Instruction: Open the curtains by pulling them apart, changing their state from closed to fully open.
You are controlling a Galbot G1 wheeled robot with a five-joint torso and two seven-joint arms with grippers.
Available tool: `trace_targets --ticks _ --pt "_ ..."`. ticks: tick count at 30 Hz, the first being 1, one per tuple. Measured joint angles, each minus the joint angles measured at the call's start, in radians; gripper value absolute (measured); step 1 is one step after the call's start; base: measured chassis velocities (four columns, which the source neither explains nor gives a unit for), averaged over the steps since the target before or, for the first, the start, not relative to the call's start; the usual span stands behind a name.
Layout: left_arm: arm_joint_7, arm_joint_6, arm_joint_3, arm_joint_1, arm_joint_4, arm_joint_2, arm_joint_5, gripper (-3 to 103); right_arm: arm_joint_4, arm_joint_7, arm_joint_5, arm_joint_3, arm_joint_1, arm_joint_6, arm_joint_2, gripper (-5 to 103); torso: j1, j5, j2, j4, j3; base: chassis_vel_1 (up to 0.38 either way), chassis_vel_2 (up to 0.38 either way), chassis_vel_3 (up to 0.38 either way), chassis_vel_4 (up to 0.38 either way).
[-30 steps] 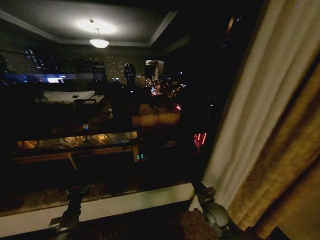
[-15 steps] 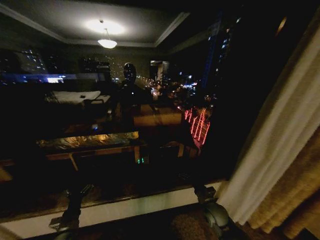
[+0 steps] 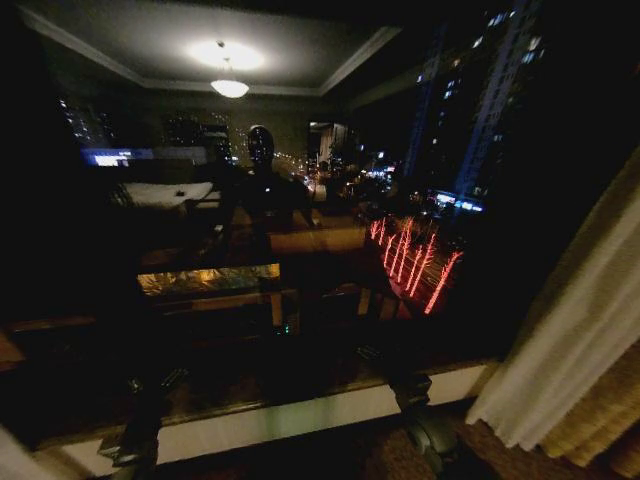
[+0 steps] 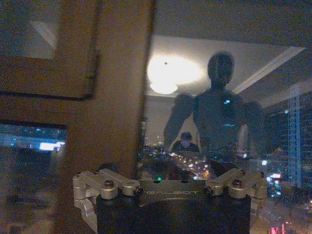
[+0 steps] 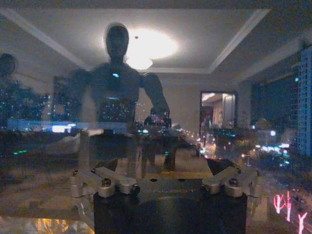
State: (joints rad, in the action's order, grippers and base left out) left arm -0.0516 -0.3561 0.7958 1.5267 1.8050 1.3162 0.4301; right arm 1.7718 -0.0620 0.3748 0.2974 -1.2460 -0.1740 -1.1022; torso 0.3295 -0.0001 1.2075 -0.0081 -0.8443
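The right sheer cream curtain (image 3: 575,340) hangs bunched at the right edge of the head view, against a golden drape (image 3: 605,425). A pale strip of fabric (image 3: 12,462) shows in the bottom left corner. Between them the dark window glass (image 3: 300,200) lies bare, mirroring the room and me. My left gripper (image 3: 155,385) (image 4: 165,168) and right gripper (image 3: 390,370) (image 5: 163,165) are both low before the sill, pointing at the glass. Both are open with nothing in them, apart from either curtain.
A white window sill (image 3: 300,415) runs across the bottom, close in front of both grippers. City lights and red neon strokes (image 3: 410,255) show through the glass. A brown upright band (image 4: 112,112) stands close to the left gripper in its wrist view.
I have moved left along the window, so the right sheer curtain appears further right, showing more glass and the red neon outside. The picture has shifted slightly. Both grippers keep their places low before the sill.
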Motion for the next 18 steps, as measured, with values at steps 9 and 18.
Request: trace_targets --ticks 9,18 --pt "0.000 0.000 0.000 0.000 0.000 0.000 0.000 100 0.000 0.000 0.000 0.000 0.000 0.000 0.000 100 0.000 0.0000 0.000 0.0003 0.000 0.406 0.309 -0.401 -0.300" --pt "0.000 0.000 0.000 0.000 0.000 0.000 0.000 100 0.000 0.000 0.000 0.000 0.000 0.000 0.000 100 0.000 0.0003 0.000 0.0002 0.000 0.406 0.271 -0.411 -0.284"
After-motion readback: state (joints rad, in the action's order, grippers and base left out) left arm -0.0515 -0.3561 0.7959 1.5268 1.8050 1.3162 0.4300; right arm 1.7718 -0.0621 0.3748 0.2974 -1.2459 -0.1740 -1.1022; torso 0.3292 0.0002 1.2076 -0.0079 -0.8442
